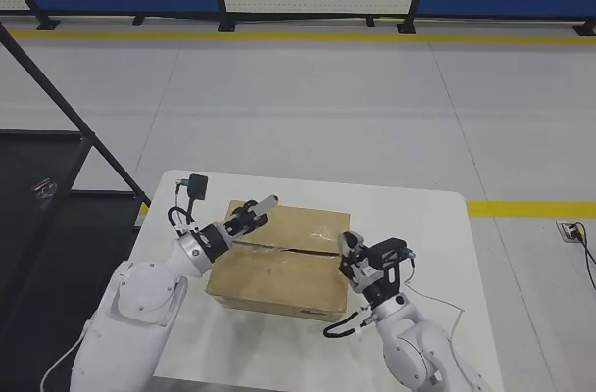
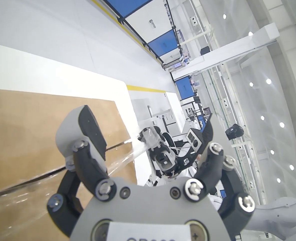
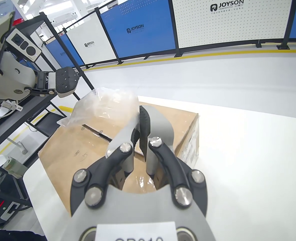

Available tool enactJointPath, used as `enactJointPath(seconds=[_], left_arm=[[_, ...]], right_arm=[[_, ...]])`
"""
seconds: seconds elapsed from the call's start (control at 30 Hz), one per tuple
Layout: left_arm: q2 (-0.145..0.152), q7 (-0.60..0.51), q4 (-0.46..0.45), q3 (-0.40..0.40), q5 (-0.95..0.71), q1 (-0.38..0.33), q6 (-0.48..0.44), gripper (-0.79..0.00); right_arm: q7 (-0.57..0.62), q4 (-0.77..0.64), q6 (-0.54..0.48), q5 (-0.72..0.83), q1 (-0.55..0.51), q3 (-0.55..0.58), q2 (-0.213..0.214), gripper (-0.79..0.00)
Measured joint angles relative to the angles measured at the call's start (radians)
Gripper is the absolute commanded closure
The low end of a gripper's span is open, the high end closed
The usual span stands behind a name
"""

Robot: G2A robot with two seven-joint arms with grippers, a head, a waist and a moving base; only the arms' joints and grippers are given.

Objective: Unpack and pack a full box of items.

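A brown cardboard box (image 1: 278, 274) sits in the middle of the white table (image 1: 425, 225), its top flaps meeting at a seam. My right gripper (image 1: 351, 242) hovers over the box's right end and is shut on a clear strip of packing tape (image 3: 105, 104) that lifts off the seam. In the left wrist view the tape (image 2: 127, 154) stretches from the box (image 2: 37, 116) up to that gripper. My left gripper (image 1: 262, 206) hangs above the box's back left part, open with nothing between its fingers (image 2: 90, 129).
A black metal rack (image 1: 43, 196) stands close to the table's left side. A thin cable (image 1: 435, 294) lies on the table to the right of the box. There is bare table right of and behind the box.
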Motion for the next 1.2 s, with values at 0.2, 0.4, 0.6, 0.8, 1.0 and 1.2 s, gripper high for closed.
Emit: enactJointPath(seconds=[0.2, 0.4, 0.6, 0.8, 1.0, 1.2], left_arm=[[0.013, -0.116, 0.013, -0.021, -0.009, 0.011, -0.002, -0.785], [0.010, -0.068, 0.035, 0.036, 0.092, 0.009, -0.020, -0.785], [0.004, -0.049, 0.088, 0.079, 0.106, -0.022, -0.017, -0.785], [0.003, -0.056, 0.106, 0.095, 0.099, -0.033, -0.022, -0.785], [0.006, -0.040, 0.092, 0.072, 0.062, -0.024, -0.030, -0.785], [0.011, -0.038, 0.075, 0.048, 0.042, -0.009, -0.027, -0.785]], right_arm=[[-0.007, 0.029, -0.006, -0.004, 0.016, 0.006, -0.007, 0.000], [-0.010, 0.055, -0.008, -0.004, 0.034, 0.008, -0.015, 0.000], [-0.013, 0.072, -0.018, -0.002, 0.039, 0.014, -0.021, 0.000], [0.000, 0.089, -0.011, 0.005, 0.052, 0.019, -0.029, 0.000], [-0.009, 0.096, 0.019, -0.005, 0.062, 0.016, -0.038, 0.000], [-0.028, 0.108, 0.040, -0.038, 0.072, 0.014, -0.046, 0.000]])
